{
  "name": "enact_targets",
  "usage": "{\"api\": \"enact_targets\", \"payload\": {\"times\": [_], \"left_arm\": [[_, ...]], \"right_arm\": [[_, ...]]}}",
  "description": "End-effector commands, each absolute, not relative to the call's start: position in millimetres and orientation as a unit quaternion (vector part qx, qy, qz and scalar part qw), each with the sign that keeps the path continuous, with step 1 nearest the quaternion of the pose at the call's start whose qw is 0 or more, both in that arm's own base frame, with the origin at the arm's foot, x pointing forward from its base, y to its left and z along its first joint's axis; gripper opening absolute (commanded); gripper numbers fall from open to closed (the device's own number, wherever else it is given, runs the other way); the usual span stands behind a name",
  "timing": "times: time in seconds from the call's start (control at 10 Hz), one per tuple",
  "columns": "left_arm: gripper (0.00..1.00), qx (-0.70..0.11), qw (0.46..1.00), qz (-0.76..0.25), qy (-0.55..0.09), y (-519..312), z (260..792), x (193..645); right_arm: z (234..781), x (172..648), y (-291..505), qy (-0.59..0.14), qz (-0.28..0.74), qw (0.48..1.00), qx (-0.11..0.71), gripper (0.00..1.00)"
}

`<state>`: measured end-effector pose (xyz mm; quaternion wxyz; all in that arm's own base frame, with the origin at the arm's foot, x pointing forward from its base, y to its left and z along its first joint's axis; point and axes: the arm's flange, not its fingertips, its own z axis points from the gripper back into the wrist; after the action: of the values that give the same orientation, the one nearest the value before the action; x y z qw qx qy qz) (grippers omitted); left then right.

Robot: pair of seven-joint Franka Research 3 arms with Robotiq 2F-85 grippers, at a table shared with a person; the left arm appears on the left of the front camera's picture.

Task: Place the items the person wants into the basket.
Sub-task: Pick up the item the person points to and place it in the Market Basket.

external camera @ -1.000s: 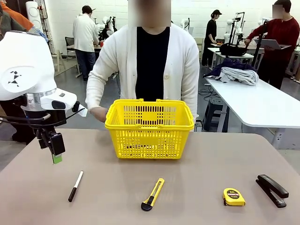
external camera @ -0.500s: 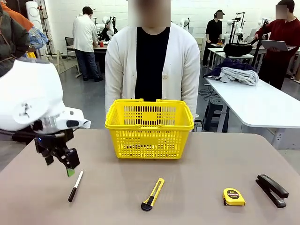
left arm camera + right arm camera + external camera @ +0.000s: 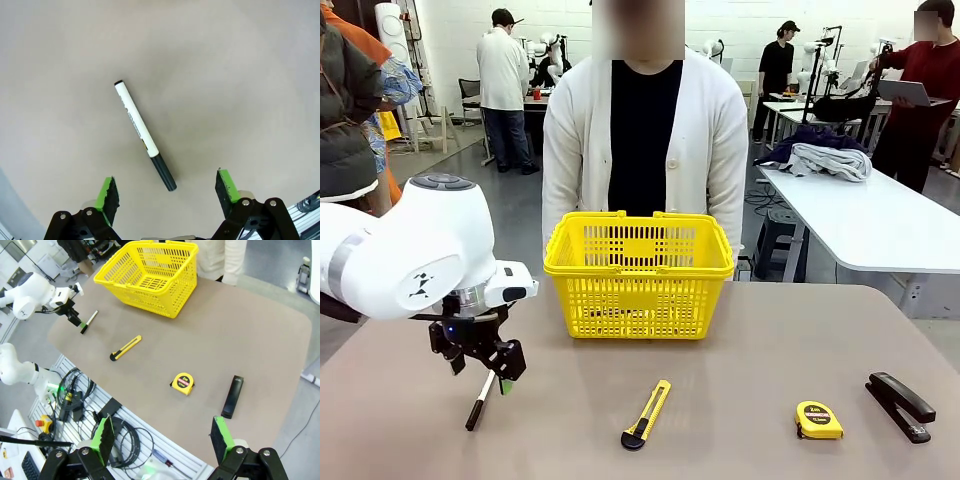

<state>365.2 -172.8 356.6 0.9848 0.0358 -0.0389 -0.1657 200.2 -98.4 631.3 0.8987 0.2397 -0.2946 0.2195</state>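
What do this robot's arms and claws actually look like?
The left arm is a chain of smooth, rounded white shells, with a grey cap on one joint and a small black emblem on the side. The left gripper and right gripper are black linkages with visible bolts; each has two fingers tipped with bright green pads.

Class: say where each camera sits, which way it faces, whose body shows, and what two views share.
Front: at the robot's side of the table, facing the person across it; left gripper shows.
Left wrist: on that wrist, looking down at the marker; its open fingers show.
Right wrist: high on that wrist, looking down over the table; right gripper open.
Shared: basket, front and right wrist.
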Motion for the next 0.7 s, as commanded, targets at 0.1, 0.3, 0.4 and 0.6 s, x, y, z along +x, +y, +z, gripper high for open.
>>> {"api": "enact_targets", "payload": {"times": [0.1, 0.3, 0.4, 0.6], "left_arm": [[1.0, 0.039, 0.989, -0.135, -0.051, -157, 333, 368], [1.0, 0.026, 0.991, -0.121, -0.05, -156, 322, 373], [1.0, 0.022, 0.992, -0.116, -0.046, -155, 318, 377], [1.0, 0.021, 0.994, -0.099, -0.044, -152, 313, 380]], "right_arm": [[630, 201, -97, -0.294, 0.224, 0.896, 0.246, 1.0], [630, 201, -97, -0.294, 0.224, 0.896, 0.246, 1.0], [630, 201, -97, -0.294, 0.224, 0.896, 0.246, 1.0], [630, 201, -97, -0.294, 0.224, 0.896, 0.246, 1.0]]}}
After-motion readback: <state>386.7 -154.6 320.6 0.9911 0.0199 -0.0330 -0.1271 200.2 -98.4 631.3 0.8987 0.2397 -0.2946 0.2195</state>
